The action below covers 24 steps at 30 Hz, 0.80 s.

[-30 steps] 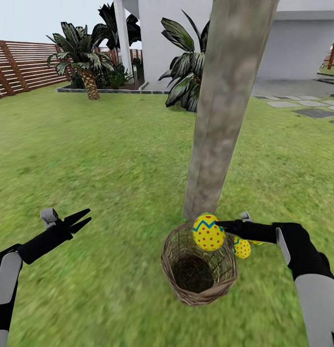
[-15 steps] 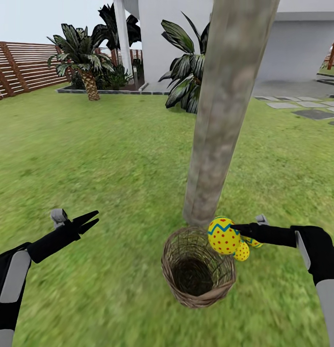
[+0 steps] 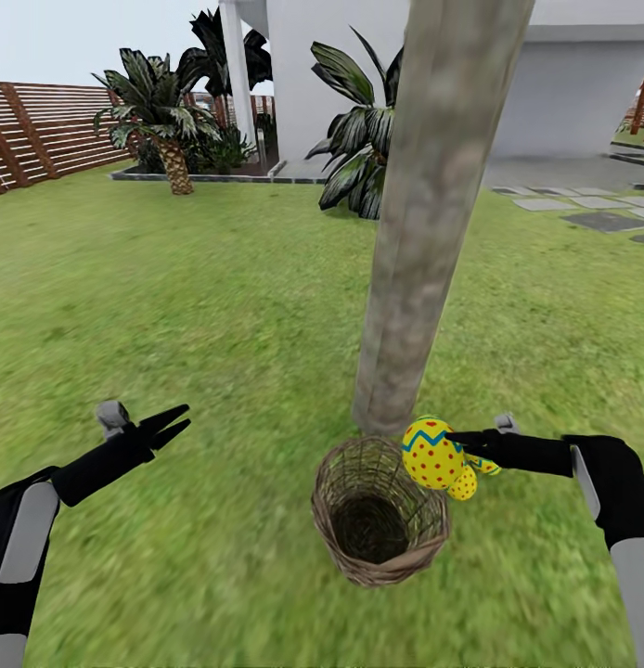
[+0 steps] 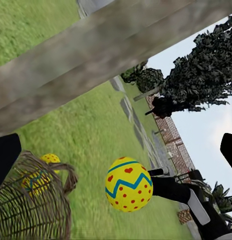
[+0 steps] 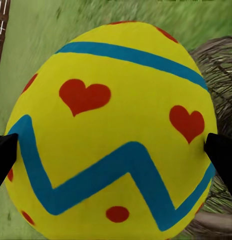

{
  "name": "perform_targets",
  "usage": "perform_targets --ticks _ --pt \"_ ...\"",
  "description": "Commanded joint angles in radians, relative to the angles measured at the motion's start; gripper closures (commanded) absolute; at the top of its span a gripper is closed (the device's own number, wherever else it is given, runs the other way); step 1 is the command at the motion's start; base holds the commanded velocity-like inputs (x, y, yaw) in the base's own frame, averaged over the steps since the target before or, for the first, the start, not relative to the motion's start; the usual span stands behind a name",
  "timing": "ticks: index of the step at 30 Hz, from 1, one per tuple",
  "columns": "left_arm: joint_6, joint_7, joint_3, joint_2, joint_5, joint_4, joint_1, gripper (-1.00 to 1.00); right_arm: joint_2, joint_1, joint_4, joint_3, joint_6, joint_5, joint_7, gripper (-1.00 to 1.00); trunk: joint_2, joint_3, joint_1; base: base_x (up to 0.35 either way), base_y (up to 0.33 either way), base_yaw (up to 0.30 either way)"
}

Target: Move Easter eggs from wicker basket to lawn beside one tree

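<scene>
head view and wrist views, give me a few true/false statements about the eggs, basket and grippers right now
1. The right gripper holds a yellow Easter egg with red dots and a blue zigzag. True.
2. The held egg is deep inside the round brown wicker basket. False: it is above the grass, past the basket's rim, near the grey-brown tree trunk.
3. The left gripper grips an egg. False: its fingers are open and hold nothing.
4. Another yellow egg lies on the green lawn by the trunk's base. True.
5. The basket lies tipped on its side. False: it stands upright, mouth up.
</scene>
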State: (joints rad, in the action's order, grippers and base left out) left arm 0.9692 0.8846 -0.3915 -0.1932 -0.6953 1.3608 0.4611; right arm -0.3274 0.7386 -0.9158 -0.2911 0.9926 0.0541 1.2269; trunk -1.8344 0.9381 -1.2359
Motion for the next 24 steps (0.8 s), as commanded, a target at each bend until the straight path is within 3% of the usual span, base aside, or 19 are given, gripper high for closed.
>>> perform_targets --ticks 1,7,24 --pt "0.001 0.007 -0.002 0.0 -0.001 0.0 0.001 -1.0 0.001 0.001 0.0 -0.018 0.007 0.006 0.007 1.0 0.0 0.001 0.0 -0.011 0.0 0.0" --pt "-0.001 0.013 0.003 0.04 0.0 0.003 0.001 -1.0 0.001 0.001 -0.001 -0.032 0.006 0.009 0.006 1.0 0.0 0.001 0.0 -0.001 -0.076 0.0" --pt "-0.001 0.034 0.003 0.041 0.0 0.013 0.001 -1.0 0.002 0.001 -0.011 -0.035 0.0 0.021 -0.028 1.0 0.0 0.001 0.0 0.0 -0.312 0.0"
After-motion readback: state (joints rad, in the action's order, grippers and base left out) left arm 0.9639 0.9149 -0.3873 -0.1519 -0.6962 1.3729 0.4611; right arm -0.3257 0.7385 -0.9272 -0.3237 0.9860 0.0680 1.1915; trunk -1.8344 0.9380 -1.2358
